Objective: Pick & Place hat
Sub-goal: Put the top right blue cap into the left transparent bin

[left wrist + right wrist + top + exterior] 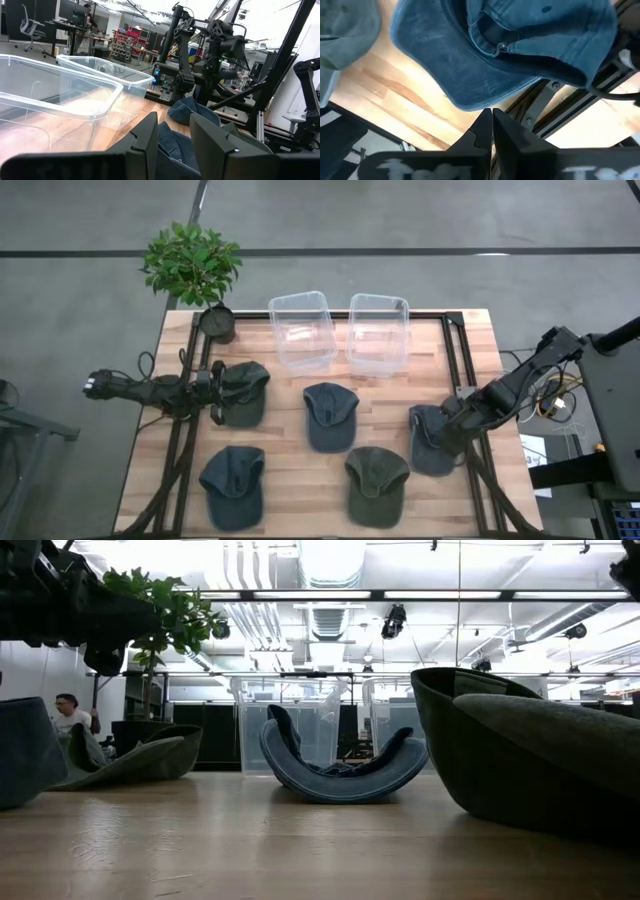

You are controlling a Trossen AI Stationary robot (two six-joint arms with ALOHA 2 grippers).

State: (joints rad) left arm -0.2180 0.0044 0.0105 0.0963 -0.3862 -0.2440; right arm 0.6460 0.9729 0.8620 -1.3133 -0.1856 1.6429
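Blue and green caps lie on the wooden table [300, 480], and two clear bins [300, 330] wait at the far edge. The right gripper [447, 430] hangs low over the blue hat [430, 442] by the table's right edge, its fingers pressed together on nothing. It looks ready to pick. Next it must open, then pinch the cloth. The left gripper [214, 392], fingers apart, is held level, well above the green hat [243, 393].
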